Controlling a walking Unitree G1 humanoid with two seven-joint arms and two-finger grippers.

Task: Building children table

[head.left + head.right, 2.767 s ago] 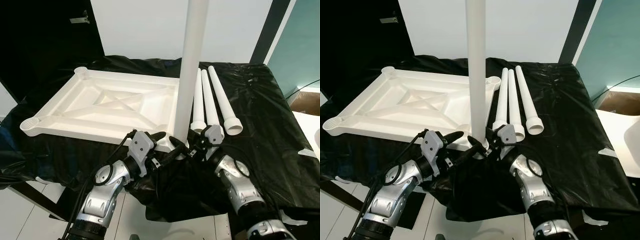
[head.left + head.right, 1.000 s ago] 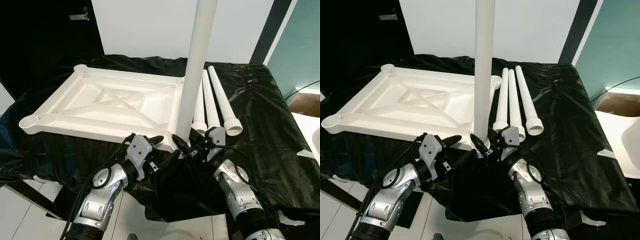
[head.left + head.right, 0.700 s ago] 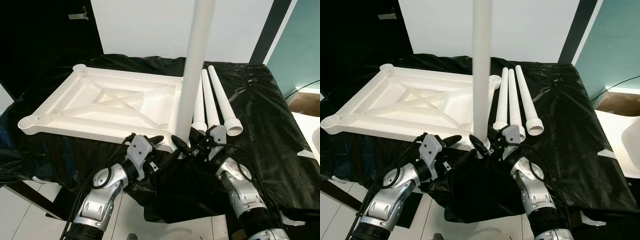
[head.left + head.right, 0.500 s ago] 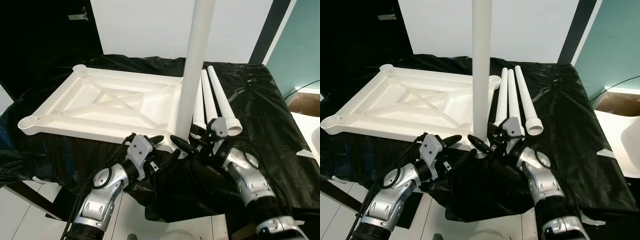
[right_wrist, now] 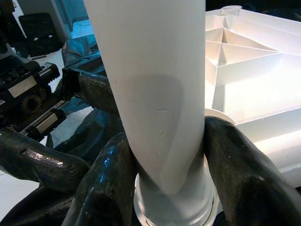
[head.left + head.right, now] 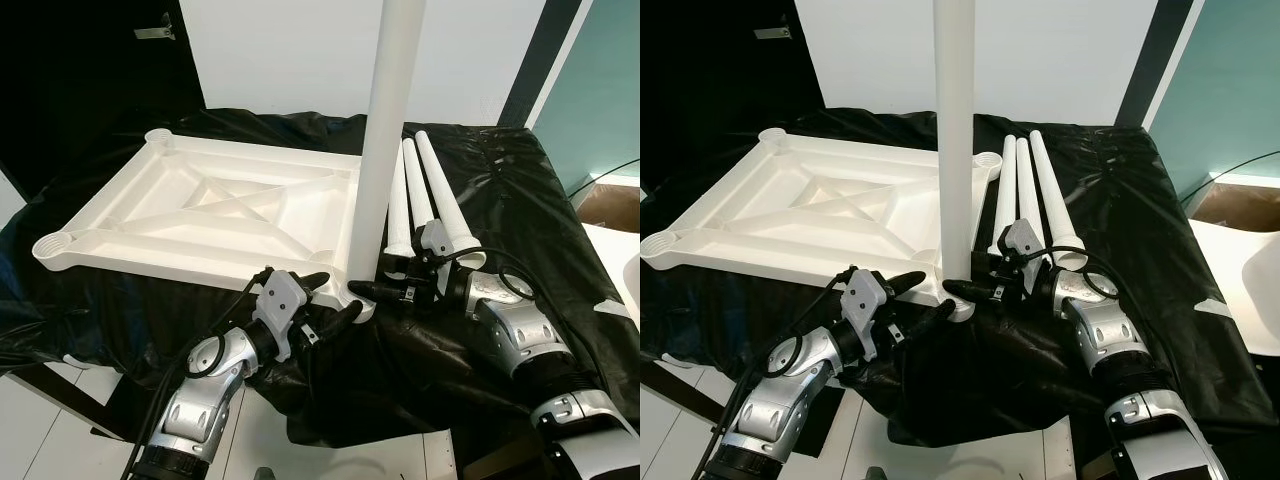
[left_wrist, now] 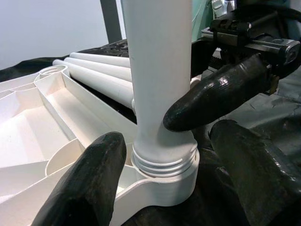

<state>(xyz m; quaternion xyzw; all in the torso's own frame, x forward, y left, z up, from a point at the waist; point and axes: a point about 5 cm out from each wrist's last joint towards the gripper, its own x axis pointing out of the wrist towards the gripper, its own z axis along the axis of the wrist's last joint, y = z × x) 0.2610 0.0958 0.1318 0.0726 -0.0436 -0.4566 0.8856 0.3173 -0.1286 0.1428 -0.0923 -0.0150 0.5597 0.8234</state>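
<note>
The white table top (image 6: pixel 200 210) lies upside down on a black-covered surface. One white leg (image 6: pixel 385 130) stands upright in its near right corner socket (image 7: pixel 160 183). My right gripper (image 6: pixel 366 291) reaches in from the right and is shut on the base of this leg, one finger (image 5: pixel 235 179) pressed on each side. My left gripper (image 6: pixel 335 300) is open just in front of that corner, with its fingers (image 7: pixel 94 188) on either side of the socket and apart from it. Three spare legs (image 6: pixel 430 190) lie side by side to the right of the top.
A black plastic sheet (image 6: pixel 520 200) covers the work surface and hangs over its near edge, right below my grippers. White floor (image 6: pixel 30 430) shows beneath. A cardboard box (image 6: pixel 612 205) and a white object (image 6: pixel 625 260) stand to the right.
My right arm has swung out to the right, so its gripper now holds the leg's base from the right side. The leg stands a little straighter. The left gripper has stayed put.
</note>
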